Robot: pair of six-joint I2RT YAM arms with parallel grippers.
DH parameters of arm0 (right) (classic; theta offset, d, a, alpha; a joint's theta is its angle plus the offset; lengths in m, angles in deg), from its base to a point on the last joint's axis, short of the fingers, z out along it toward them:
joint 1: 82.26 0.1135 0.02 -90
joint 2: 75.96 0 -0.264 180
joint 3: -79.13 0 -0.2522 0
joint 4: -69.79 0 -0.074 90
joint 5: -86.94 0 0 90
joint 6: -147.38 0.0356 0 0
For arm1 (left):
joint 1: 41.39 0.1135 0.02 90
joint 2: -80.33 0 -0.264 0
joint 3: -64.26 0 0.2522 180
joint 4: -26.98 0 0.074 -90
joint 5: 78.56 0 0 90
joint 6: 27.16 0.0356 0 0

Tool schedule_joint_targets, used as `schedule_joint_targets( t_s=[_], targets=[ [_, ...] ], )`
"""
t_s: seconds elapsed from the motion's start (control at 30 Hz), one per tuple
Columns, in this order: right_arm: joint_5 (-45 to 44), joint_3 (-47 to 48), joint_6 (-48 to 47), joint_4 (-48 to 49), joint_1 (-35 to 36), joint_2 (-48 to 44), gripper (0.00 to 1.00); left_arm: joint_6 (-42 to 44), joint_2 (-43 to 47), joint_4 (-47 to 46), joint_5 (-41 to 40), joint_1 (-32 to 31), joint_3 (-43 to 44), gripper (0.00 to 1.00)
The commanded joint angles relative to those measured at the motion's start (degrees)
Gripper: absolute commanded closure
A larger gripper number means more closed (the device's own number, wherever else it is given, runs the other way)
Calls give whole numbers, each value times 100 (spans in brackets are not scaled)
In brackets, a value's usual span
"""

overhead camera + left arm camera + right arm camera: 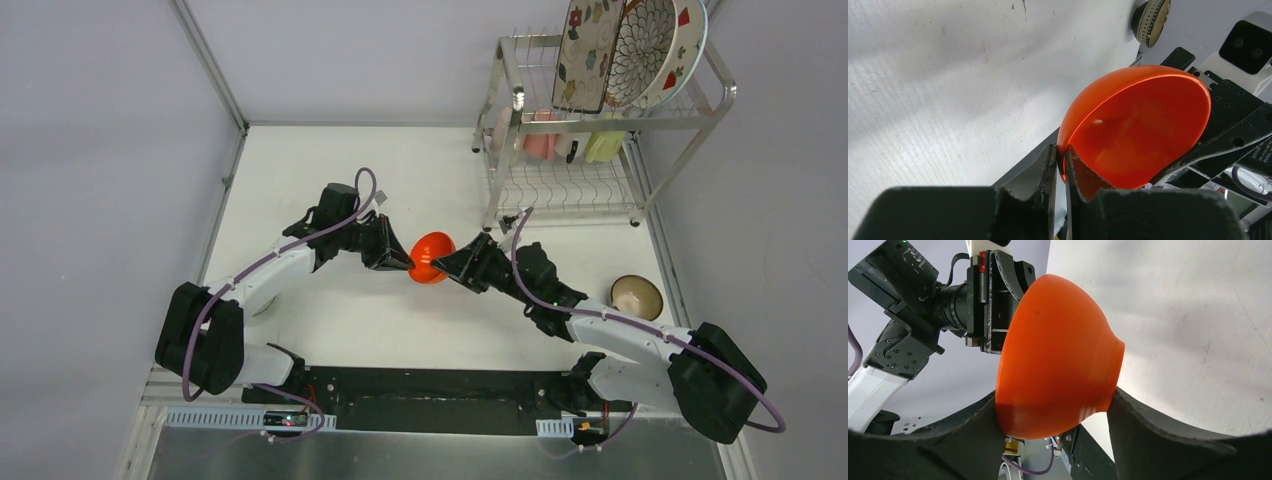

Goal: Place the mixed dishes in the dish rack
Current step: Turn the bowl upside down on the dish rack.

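Top external view, red-orange bowl (431, 256) held above the tabletop (350, 312), left pincer (408, 263) pinching its rim, right pincer (446, 268) clasping its sides, dish rack (497, 150) behind.

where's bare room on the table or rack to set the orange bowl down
Free: the table between the left wall and the dish rack; the strip just beyond the black base plate; the lower shelf front wires before the cups. Crowded: the upper shelf's plates, and mid-table, where left gripper and right gripper meet at the red-orange bowl.
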Motion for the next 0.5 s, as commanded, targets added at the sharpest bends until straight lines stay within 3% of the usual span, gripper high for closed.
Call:
schedule_joint_targets(
  t_s=[0.0,0.27,0.47],
  targets=[
    [-158,55,-21,224,33,-190,56,-65,188,-245,97,11,-8,86],
    [-424,76,-117,100,23,-201,57,234,211,162,145,13,2,67],
    [-776,80,-367,-534,0,-549,57,388,504,508,182,12,112,57]
  ],
)
